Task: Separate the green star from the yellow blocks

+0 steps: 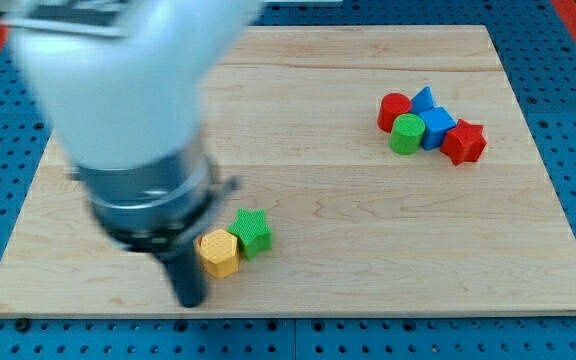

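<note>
One rod serves as the end effector, and it has no jaws to open or shut; its tip (189,301) rests on the tabletop (368,240) near the near edge, just to the left of the yellow hexagonal block (217,253) and a little nearer than it. It holds nothing. Right of that block, and touching it, sits the green star (252,232), so the pair remains joined and the separation appears not yet done. Only one yellow block can be seen; the arm's bulk may hide others. Judging from this, the tip would need to get between the two, or push one of them away. Far off to the right lies a cluster: red cylinder (393,110), blue triangle (424,99), green cylinder (405,134), blue cube (435,128) and red star (464,142).
</note>
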You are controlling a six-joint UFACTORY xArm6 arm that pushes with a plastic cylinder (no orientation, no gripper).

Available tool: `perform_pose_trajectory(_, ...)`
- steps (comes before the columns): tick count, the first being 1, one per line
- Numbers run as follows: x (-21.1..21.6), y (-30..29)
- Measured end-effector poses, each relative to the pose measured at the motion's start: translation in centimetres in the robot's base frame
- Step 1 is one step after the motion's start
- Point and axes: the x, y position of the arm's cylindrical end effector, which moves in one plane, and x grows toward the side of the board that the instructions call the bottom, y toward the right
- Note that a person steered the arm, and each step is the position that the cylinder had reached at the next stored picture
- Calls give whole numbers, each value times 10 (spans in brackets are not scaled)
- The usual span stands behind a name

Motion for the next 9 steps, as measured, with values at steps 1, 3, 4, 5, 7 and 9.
perform_pose_trajectory(1,-6,-26)
perform_pose_trajectory(3,-12,27)
perform_pose_trajectory(4,-11,39)
perform_pose_trajectory(5,-27,48)
perform_pose_trajectory(7,-47,74)
perform_pose_trajectory(9,-77,124)
